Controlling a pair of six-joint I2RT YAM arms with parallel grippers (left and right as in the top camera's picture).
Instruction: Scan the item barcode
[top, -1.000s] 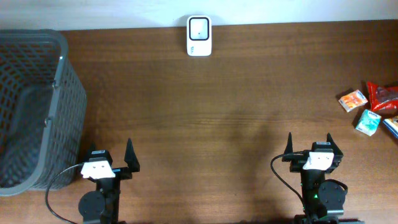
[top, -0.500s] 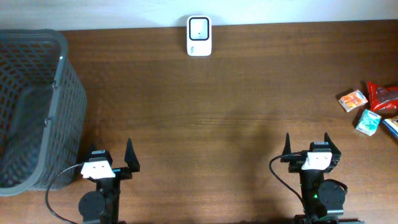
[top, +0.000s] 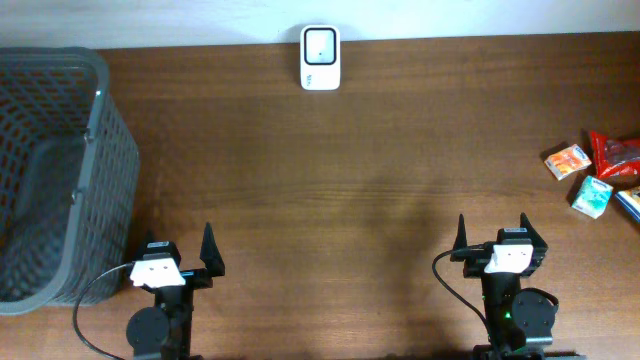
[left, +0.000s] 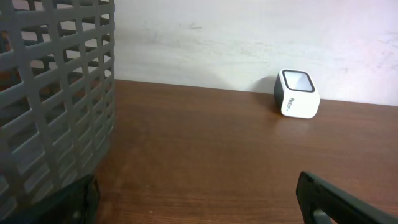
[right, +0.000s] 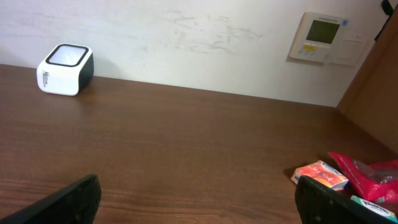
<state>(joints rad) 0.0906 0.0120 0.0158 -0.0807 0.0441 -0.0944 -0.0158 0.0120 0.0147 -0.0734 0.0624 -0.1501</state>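
Right claw (top: 494, 230) has edged slightly leftward; left claw (top: 178, 248) unmoved. Both stand wide apart, empty. The small orange cardboard carton (top: 567, 160) (nearest of several packets) lies on the brown wooden table (top: 380, 180), ahead-right of the right claw, the nearer one.

The black two-finger left claw (top: 178, 250) has its jaws spread wide and grips nothing. The black two-finger right claw (top: 494, 238) is equally wide and empty. The left arm (top: 158, 322) and right arm (top: 518, 312) sit folded low, well apart, claws pointing forward.
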